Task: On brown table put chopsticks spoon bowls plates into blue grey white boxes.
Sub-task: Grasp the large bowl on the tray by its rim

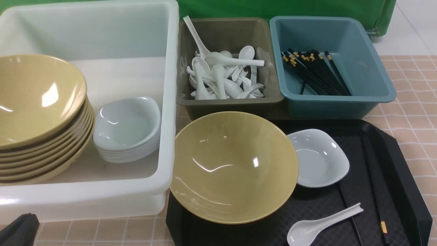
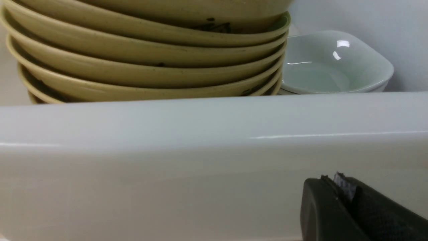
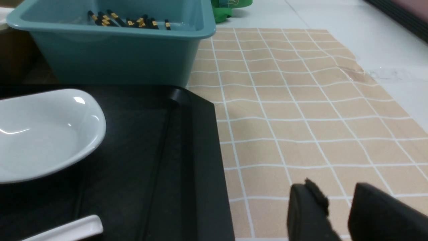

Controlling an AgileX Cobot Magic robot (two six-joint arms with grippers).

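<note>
On the black tray sit a yellow bowl, a small white plate, a white spoon and black chopsticks along the tray's right side. The white box holds stacked bowls and plates. Spoons fill the grey box, and chopsticks lie in the blue box. My left gripper is shut and empty, low against the white box's near wall. My right gripper stands open and empty over the brown table, right of the tray.
A black part of the left arm shows at the lower left corner of the front view. Green cloth hangs behind the boxes. White floor lies beyond the table's far right edge.
</note>
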